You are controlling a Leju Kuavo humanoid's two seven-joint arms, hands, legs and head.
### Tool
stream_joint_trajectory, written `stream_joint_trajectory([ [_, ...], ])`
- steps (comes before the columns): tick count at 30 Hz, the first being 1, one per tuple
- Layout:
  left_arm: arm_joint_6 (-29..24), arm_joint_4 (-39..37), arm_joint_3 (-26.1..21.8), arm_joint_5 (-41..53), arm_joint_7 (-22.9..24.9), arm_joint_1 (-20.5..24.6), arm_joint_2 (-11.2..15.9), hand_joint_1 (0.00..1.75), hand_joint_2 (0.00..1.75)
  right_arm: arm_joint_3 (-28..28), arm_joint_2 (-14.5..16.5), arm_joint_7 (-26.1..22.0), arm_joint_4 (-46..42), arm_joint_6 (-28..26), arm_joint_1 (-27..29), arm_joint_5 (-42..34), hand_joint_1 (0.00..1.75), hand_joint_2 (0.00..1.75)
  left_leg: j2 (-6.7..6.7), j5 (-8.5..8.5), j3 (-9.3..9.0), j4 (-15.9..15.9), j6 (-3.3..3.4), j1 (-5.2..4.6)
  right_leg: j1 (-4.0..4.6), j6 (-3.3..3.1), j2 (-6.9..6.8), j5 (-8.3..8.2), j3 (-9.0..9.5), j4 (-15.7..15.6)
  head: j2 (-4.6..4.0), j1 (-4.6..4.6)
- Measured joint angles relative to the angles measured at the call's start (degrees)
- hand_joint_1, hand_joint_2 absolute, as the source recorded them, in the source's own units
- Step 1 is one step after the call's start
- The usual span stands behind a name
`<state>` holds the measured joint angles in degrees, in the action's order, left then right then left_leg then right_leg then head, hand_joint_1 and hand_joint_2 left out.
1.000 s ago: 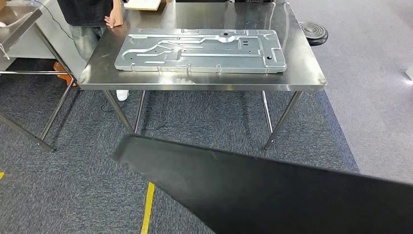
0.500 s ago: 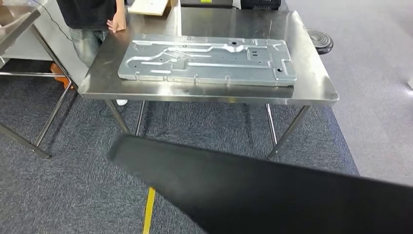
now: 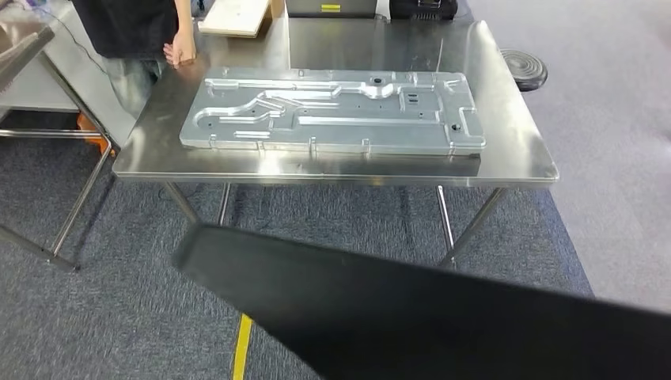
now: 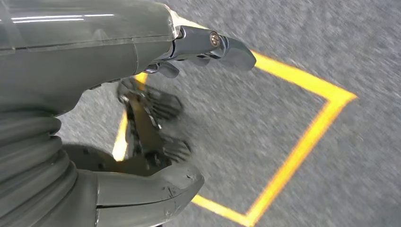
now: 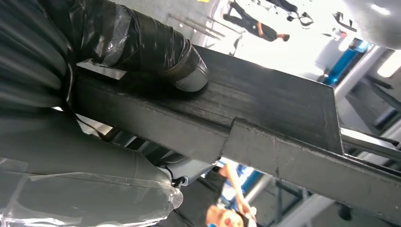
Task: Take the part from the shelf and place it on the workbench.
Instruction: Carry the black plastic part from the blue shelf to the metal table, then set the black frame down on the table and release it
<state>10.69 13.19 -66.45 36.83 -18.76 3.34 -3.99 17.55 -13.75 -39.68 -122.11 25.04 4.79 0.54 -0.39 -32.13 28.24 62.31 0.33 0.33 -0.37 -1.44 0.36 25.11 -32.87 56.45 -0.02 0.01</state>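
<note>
A large flat black part (image 3: 443, 324) slants across the bottom of the head view, in front of the steel workbench (image 3: 522, 154). In the right wrist view my right hand (image 5: 99, 90) grips the edge of this black part (image 5: 279, 118), the taped thumb pressed on its face and the fingers underneath. My left hand (image 4: 94, 56) hangs over the grey carpet with its fingers apart and nothing in it. A big stamped silver metal plate (image 3: 332, 111) lies along the workbench top.
A person (image 3: 126, 24) stands at the workbench's far left corner, one hand (image 3: 180, 54) on the top. A cardboard box (image 3: 233, 17) sits at the back edge. Another steel table (image 3: 24, 47) stands to the left. Yellow floor tape (image 3: 241, 356) runs below; a black round base (image 3: 524, 67) lies on the right.
The whole picture has shifted: the workbench now looks nearer and larger, so the camera has moved toward it. The black part stays across the bottom of the view.
</note>
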Motion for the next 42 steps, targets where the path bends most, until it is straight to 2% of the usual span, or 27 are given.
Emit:
stream_joint_trajectory([
  [2,0.01,0.01,0.01,0.32,0.01,0.08,-0.04,0.00,1.75,0.00,0.48,-0.18,-0.08,-0.36,-0.55,-0.22,1.75,1.75,0.02,-2.59,4.78,7.07,-0.62,0.27,0.00,-0.26,0.01,0.72,0.91,-0.25,0.01,-0.03],
  [3,-0.02,0.01,0.01,0.47,0.02,0.01,-0.03,0.00,1.75,0.00,0.67,-0.23,-0.11,-0.37,-0.70,-0.51,1.75,1.75,0.03,-3.85,6.87,9.36,-0.89,0.43,-0.02,-0.23,0.11,1.17,1.35,-0.23,0.01,-0.02],
  [4,-0.06,0.01,0.01,0.57,0.04,-0.08,-0.01,0.00,1.75,0.00,0.89,-0.27,-0.11,-0.29,-0.81,-0.91,1.75,1.75,0.03,-4.29,8.28,10.13,-1.11,0.59,-0.07,-0.11,0.27,1.67,1.89,-0.19,0.01,-0.03],
  [5,-0.10,0.01,0.01,0.69,0.04,-0.15,0.04,0.00,1.75,0.00,1.13,-0.31,-0.11,-0.19,-0.91,-1.30,1.75,1.75,0.03,-3.37,8.78,9.04,-1.26,0.73,-0.15,0.07,0.44,2.21,2.53,-0.13,0.01,-0.03],
  [6,-0.14,0.01,0.01,0.80,0.06,-0.20,0.08,0.00,1.75,0.00,1.40,-0.34,-0.12,-0.09,-1.04,-1.63,1.75,1.75,0.00,-1.10,8.50,6.37,-1.35,0.86,-0.26,0.30,0.61,2.79,3.24,-0.04,0.01,-0.03],
  [7,-0.18,0.01,0.01,0.88,0.09,-0.26,0.11,0.00,1.75,0.00,1.68,-0.36,-0.13,0.02,-1.22,-1.90,1.75,1.75,-0.14,2.13,7.78,2.75,-1.38,0.99,-0.36,0.59,0.76,3.39,3.86,0.03,0.01,-0.03],
  [8,-0.24,0.01,0.01,0.92,0.14,-0.31,0.14,0.00,1.75,0.01,1.93,-0.36,-0.13,0.17,-1.42,-2.06,1.75,1.75,-0.31,4.40,7.16,-0.44,-1.34,0.98,-0.42,0.91,0.98,3.95,4.41,0.22,0.00,-0.02],
  [9,-0.31,0.01,0.01,0.95,0.20,-0.37,0.16,0.00,1.75,0.03,2.15,-0.37,-0.16,0.33,-1.64,-2.18,1.75,1.75,-0.47,5.81,6.68,-2.57,-1.13,0.91,-0.43,1.32,1.20,4.46,4.68,0.34,0.00,-0.02],
  [10,-0.36,0.01,0.01,0.97,0.26,-0.42,0.17,0.00,1.75,0.04,2.32,-0.37,-0.21,0.48,-1.80,-2.24,1.75,1.75,-0.59,6.51,6.49,-3.67,-0.73,0.81,-0.42,1.75,1.41,4.81,4.93,0.46,0.00,-0.02],
  [13,-0.46,0.01,0.01,1.04,0.34,-0.35,0.19,0.00,1.75,0.10,2.59,-0.38,-0.50,0.64,-2.10,-2.28,1.75,1.75,-0.32,6.66,5.33,-4.38,0.75,0.78,-0.40,2.81,1.48,5.14,5.50,1.09,0.01,-0.01],
  [15,-0.47,0.01,0.01,1.13,0.31,-0.19,0.19,0.00,1.75,0.14,2.74,-0.40,-0.66,0.62,-2.55,-2.26,1.75,1.75,-0.03,6.46,4.27,-4.89,1.50,0.85,-0.47,3.17,0.80,6.64,4.10,4.39,0.01,0.01],
  [18,-0.47,0.01,0.00,1.36,0.26,-0.12,0.26,0.00,1.75,0.22,3.24,-0.43,-0.74,0.25,-2.97,-1.70,1.75,1.75,0.34,5.59,3.52,-4.96,2.07,0.65,-0.50,3.59,0.20,10.98,-2.66,14.74,0.00,0.00],
  [19,-0.48,0.01,-0.01,1.43,0.25,-0.13,0.30,0.00,1.75,0.29,3.41,-0.42,-0.74,0.00,-2.98,-1.41,1.75,1.75,0.38,5.21,3.17,-4.95,2.09,0.56,-0.52,3.62,0.14,11.21,-4.44,16.53,0.00,0.00],
  [20,-0.48,0.01,-0.01,1.49,0.23,-0.13,0.35,0.00,1.75,0.40,3.55,-0.42,-0.75,-0.24,-3.00,-1.17,1.75,1.75,0.38,4.79,2.68,-4.94,2.07,0.48,-0.51,3.56,0.07,10.21,-5.25,16.36,0.00,0.01],
  [21,-0.47,0.01,-0.02,1.54,0.21,-0.13,0.38,0.00,1.75,0.52,3.64,-0.41,-0.79,-0.48,-3.04,-1.02,1.75,1.75,0.38,4.34,2.05,-4.94,2.01,0.40,-0.46,3.32,0.00,7.91,-4.93,14.02,0.00,0.01],
  [23,-0.46,0.01,-0.02,1.65,0.20,-0.16,0.40,0.00,1.75,0.81,3.77,-0.41,-0.91,-1.03,-3.19,-0.78,1.75,1.75,0.38,3.39,0.72,-5.08,1.77,0.29,-0.09,2.40,-0.32,2.42,-2.88,6.79,0.01,0.01],
  [25,-0.45,0.01,-0.04,1.81,0.20,-0.13,0.44,0.00,1.75,1.15,3.87,-0.38,-1.11,-1.62,-3.48,-0.51,1.75,1.75,0.40,2.76,0.09,-5.36,1.22,0.26,0.52,1.38,-0.72,0.22,-1.89,2.39,0.01,0.08],
  [27,-0.44,0.01,-0.05,1.91,0.19,-0.10,0.52,0.00,1.75,1.44,4.04,-0.36,-1.36,-1.95,-3.68,-0.35,1.75,1.75,0.53,2.81,-0.29,-5.16,0.44,0.18,0.72,0.69,-0.65,0.34,-1.67,1.51,0.02,0.14],
  [29,-0.44,0.01,-0.06,1.97,0.18,-0.08,0.67,0.00,1.75,1.63,4.25,-0.36,-1.58,-2.08,-3.80,-0.26,1.75,1.75,0.61,2.48,-0.14,-3.28,-0.11,0.16,0.37,0.11,-0.44,0.25,-0.48,0.75,0.02,0.13],
  [31,-0.40,0.01,-0.07,2.08,0.18,0.04,0.79,0.00,1.75,1.83,4.49,-0.36,-1.69,-2.11,-4.01,-0.22,1.75,1.75,0.56,0.19,2.65,2.12,-0.57,0.30,0.10,-0.38,-0.43,0.61,0.63,0.23,0.01,0.12],
  [33,-0.37,0.01,-0.08,2.14,0.18,0.05,0.83,0.00,1.75,1.99,4.66,-0.36,-1.71,-2.11,-4.13,-0.22,1.75,1.75,0.52,-2.90,7.14,9.06,-1.07,0.39,0.08,-0.60,-0.33,1.13,1.11,0.19,0.00,0.09],
  [34,-0.38,0.01,-0.08,2.14,0.18,-0.03,0.87,0.00,1.75,2.04,4.71,-0.36,-1.71,-2.11,-4.12,-0.22,1.75,1.75,0.52,-3.41,8.85,11.02,-1.18,0.42,0.07,-0.56,-0.21,1.44,1.38,0.21,0.00,0.09],
  [35,-0.38,0.01,-0.08,2.14,0.18,-0.11,0.91,0.00,1.75,2.09,4.72,-0.36,-1.71,-2.11,-4.11,-0.22,1.75,1.75,0.53,-2.67,9.72,11.16,-1.23,0.44,0.05,-0.46,-0.10,1.79,1.76,0.25,0.01,0.09],
  [36,-0.39,0.01,-0.08,2.14,0.18,-0.17,0.98,0.00,1.75,2.14,4.73,-0.36,-1.71,-2.11,-4.11,-0.22,1.75,1.75,0.53,-0.67,9.56,9.25,-1.17,0.45,0.03,-0.31,0.00,2.19,2.26,0.31,0.01,0.10],
  [38,-0.39,0.01,-0.09,2.14,0.19,-0.22,1.11,0.00,1.75,2.25,4.78,-0.35,-1.70,-2.13,-4.11,-0.22,1.75,1.75,0.52,4.56,7.24,1.91,-0.95,0.42,0.03,0.11,0.06,3.11,3.52,0.39,0.01,0.10],
  [40,-0.39,0.01,-0.11,2.14,0.19,-0.24,1.19,0.00,1.75,2.36,4.85,-0.34,-1.69,-2.18,-4.14,-0.22,1.75,1.75,0.58,5.71,5.44,-3.32,-0.46,0.16,0.12,0.75,0.07,3.90,4.23,0.42,0.02,0.10],
  [42,-0.41,0.01,-0.15,2.16,0.19,-0.34,1.23,0.00,1.75,2.44,4.87,-0.34,-1.69,-2.26,-4.16,-0.23,1.75,1.75,0.63,5.15,4.88,-4.63,0.47,0.02,0.22,1.54,0.08,4.17,4.60,0.71,0.02,0.10],
])
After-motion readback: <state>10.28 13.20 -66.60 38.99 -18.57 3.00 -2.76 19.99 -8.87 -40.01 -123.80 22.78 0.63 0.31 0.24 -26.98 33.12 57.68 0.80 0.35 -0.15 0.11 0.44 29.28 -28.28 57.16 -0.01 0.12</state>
